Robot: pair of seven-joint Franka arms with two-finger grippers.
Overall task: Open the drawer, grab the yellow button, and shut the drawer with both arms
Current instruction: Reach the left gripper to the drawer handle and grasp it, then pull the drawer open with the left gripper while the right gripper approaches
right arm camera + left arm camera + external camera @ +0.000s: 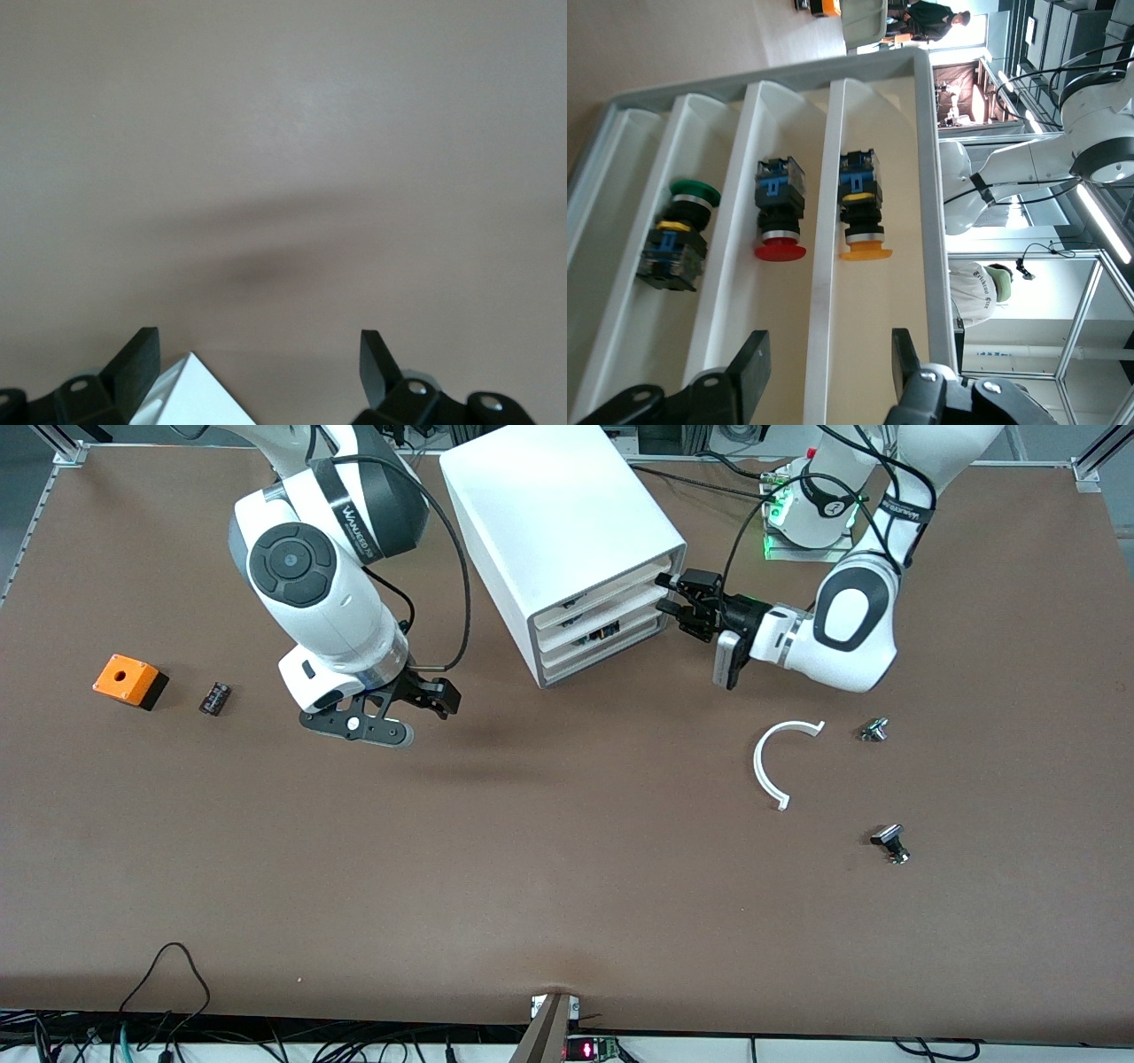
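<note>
Cabinet (567, 531) stands toward the robots' bases, its front facing the left arm's end of the table. The left gripper (682, 607), fingers spread, straddles the front edge of the top drawer (921, 221); a shallow bite could slip off. The right gripper (416, 704) waits, spread, over bare table. Only the left wrist view shows the button (862, 212) inside that drawer.

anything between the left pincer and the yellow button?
Nothing visible. The left pincer is open at the cabinet front, its fingers either side of a drawer wall, and the button lies uncovered in the end drawer just past them. The right pincer waits over the bare table.
</note>
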